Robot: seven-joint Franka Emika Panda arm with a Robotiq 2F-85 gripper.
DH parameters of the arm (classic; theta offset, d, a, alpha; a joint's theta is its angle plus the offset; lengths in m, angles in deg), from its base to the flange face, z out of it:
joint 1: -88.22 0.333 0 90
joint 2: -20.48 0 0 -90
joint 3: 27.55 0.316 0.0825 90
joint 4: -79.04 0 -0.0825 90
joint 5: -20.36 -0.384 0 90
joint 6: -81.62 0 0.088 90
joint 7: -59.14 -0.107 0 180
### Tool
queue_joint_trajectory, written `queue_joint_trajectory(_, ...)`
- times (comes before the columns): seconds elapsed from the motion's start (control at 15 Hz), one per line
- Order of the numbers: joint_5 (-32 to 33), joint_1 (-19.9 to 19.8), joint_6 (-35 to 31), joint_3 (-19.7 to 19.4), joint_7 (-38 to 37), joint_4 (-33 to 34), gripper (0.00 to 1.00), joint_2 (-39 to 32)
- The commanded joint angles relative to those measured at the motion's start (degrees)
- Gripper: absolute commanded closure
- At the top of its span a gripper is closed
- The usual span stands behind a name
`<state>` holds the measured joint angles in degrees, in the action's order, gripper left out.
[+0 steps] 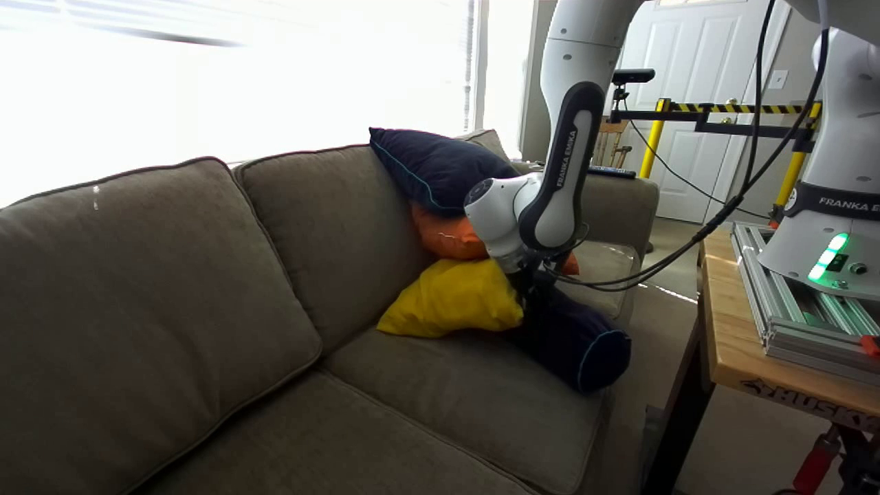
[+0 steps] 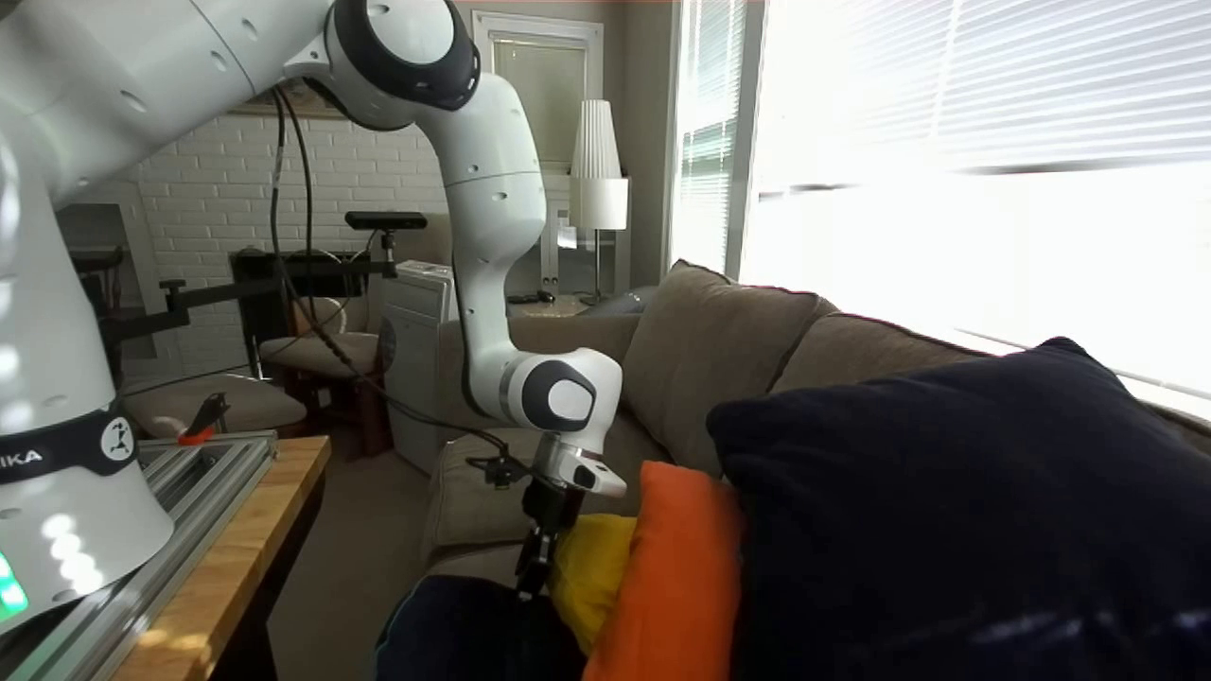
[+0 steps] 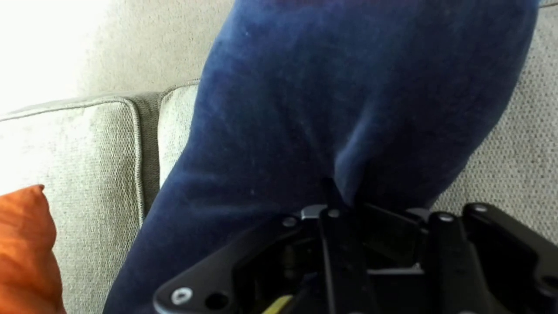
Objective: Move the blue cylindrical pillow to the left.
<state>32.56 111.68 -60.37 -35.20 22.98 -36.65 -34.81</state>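
Observation:
The blue cylindrical pillow is a dark navy bolster lying on the sofa seat, with one round, piped end toward the seat's front edge. It also shows in an exterior view, cut by the lower edge, and fills much of the wrist view. My gripper is shut on the bolster, with a raised fold of its fabric pinched between the fingers. In both exterior views the gripper points down at the bolster, beside the yellow pillow. The fingertips are dark against the dark fabric outside the wrist view.
The yellow pillow lies right against the gripper and bolster. An orange pillow and a flat navy cushion are stacked behind it. The sofa seat extends to the side. A wooden workbench carries the arm's base.

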Motion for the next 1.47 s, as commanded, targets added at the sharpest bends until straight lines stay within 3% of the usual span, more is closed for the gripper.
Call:
queue_joint_trajectory(0.0, -2.94, -2.42, 0.51, 2.82, 3.29, -2.93, 0.99, 5.21)
queue_joint_trajectory(0.53, -8.14, -6.23, 1.13, 6.46, 8.07, -5.38, 0.99, 13.31)
queue_joint_trajectory(1.4, -7.12, -5.19, 6.25, 6.16, 6.62, -2.21, 0.99, 23.66)
